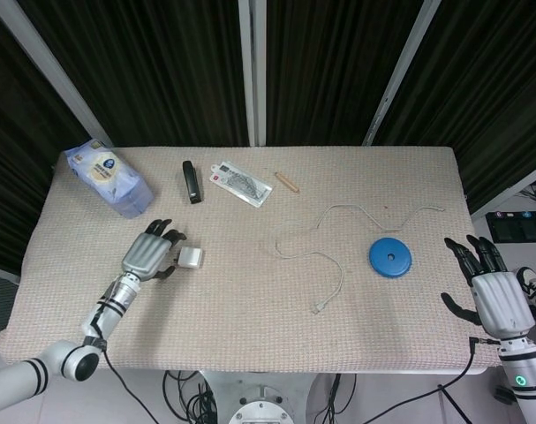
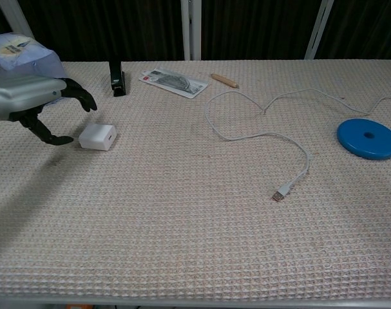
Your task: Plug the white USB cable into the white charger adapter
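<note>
Chest view: small white cube adapter (image 2: 98,137), rounded corners.

A table (image 1: 250,309) covered by a beige waffle-weave cloth is seen. Behind the table, dark curtains (image 1: 170,71) are hung, crossed by pale metal posts (image 1: 252,71). Below the table's front edge, black cables (image 1: 188,389) are gathered on grey floor.

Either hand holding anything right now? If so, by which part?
Nothing held. Left hand is open beside the small white cube charger adapter, which lies on the table; right hand is open, empty.
</note>
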You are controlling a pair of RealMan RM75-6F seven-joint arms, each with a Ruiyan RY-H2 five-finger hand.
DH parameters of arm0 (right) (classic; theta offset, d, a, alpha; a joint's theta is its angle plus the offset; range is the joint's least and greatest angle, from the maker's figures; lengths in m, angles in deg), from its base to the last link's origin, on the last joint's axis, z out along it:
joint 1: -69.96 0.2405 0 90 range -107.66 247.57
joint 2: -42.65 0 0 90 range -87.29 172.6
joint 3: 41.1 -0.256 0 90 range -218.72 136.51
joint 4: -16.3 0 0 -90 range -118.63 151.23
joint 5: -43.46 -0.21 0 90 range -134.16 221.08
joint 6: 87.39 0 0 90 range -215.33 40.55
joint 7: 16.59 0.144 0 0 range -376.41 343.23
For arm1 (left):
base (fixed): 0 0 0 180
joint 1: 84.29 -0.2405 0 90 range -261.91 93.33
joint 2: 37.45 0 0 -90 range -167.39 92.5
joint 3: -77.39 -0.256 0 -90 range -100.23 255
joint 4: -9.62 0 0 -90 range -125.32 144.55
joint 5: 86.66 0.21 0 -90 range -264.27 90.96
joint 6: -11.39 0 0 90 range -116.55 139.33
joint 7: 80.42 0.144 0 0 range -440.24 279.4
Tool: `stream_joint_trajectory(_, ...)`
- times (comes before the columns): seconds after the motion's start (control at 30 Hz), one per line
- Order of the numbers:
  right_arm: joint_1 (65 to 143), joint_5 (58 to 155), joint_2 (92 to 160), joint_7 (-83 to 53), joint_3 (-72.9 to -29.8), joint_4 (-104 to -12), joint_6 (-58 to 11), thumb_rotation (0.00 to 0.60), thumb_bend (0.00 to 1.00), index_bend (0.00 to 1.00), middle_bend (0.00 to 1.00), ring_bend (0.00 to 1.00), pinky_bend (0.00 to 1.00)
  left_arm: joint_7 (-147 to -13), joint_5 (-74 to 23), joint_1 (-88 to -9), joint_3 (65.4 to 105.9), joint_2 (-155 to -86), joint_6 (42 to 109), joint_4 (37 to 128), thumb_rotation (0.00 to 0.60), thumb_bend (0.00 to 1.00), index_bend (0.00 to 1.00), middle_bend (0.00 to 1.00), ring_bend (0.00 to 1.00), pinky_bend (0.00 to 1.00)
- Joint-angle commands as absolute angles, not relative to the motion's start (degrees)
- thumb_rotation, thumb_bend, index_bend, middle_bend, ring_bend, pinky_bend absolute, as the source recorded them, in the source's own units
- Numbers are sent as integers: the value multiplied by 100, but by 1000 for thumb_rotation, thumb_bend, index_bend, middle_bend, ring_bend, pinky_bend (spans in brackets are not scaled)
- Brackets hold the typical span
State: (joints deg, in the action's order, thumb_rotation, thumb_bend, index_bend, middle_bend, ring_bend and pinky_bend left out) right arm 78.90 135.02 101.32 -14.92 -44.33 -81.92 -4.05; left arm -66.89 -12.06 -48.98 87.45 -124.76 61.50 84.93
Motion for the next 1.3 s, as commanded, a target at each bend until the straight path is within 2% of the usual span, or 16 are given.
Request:
stream_joint_trajectory(0.03,7907,13494,10151,-1490,-4437,-8182,-430,600,169,0,171,0,0,-6623,-1313,-4769,8749,-12656,6071,8337,600,268,218,236,42,83)
stream_joint_trajectory(0.47,7950,13364,10191,-1466,-4458,-8145,-540,600,169,0,173,0,0,-6602,-1462,-4573,8631,-13011,6051,7931,600,269,256,263,53,83)
stream_joint_trajectory(0.93,7920,13319,10189,-1476,-4451,-8163,-513,600,168,0,174,0,0,-6817,-1482,-4480,8555,-13066,6042,7803,600,271,303,282,59,84)
stream_joint_trajectory(1.07,7912,13314,10188,-1480,-4447,-8169,-508,600,169,0,175,0,0,-6887,-1499,-4451,8550,-13066,6015,7795,600,306,323,300,71,85)
stream_joint_trajectory(1.3,7940,13411,10168,-1491,-4420,-8230,-530,600,168,4,198,0,0,-7228,-1450,-4472,8555,-13031,6079,7842,600,404,421,400,161,104)
